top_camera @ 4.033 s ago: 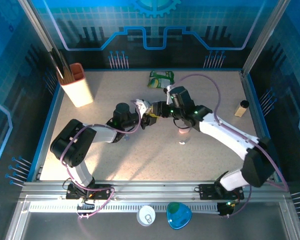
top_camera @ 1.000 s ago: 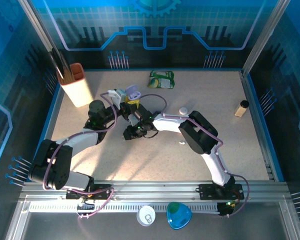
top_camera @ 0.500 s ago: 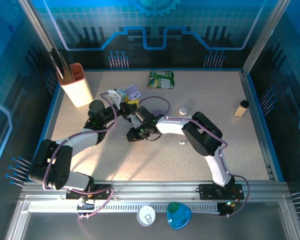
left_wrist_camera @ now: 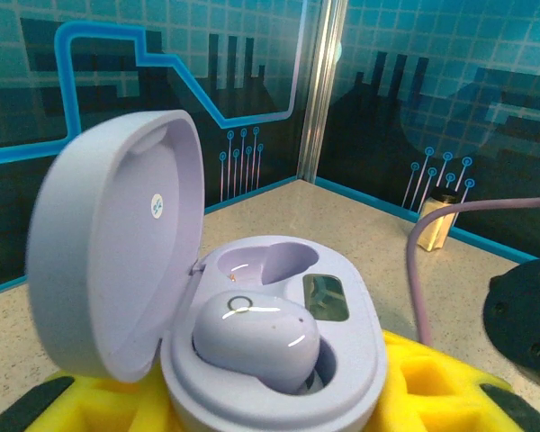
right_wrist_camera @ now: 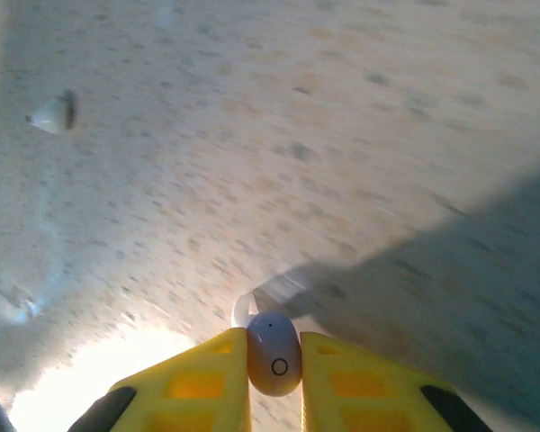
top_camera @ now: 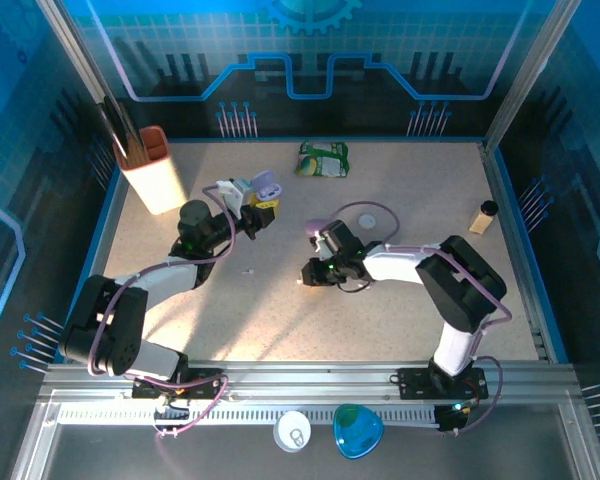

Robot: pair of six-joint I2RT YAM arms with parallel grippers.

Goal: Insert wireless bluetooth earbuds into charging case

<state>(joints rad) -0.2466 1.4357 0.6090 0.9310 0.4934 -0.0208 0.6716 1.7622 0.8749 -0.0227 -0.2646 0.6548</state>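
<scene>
Case (left_wrist_camera: pixel 364 346): I see it lilac, lid open — one bud (left_wrist_camera: pixel 256 337) seated, second well empty.
Other bud (right_wrist_camera: pixel 272 354): pale, pinched mid-bench.

The left arm (top_camera: pixel 140 285) is folded at the near left, its forearm reaching away and inward. The left end effector (top_camera: pixel 258 193) is clamped on an open lilac pebble-shaped plastic charging case (left_wrist_camera: pixel 279 360). The right arm (top_camera: pixel 460 285) is bent at the right, its forearm running leftward and its wrist pitched down. The right end effector (right_wrist_camera: pixel 274 346) is pinched on a small white oval earbud (right_wrist_camera: pixel 272 362).
</scene>
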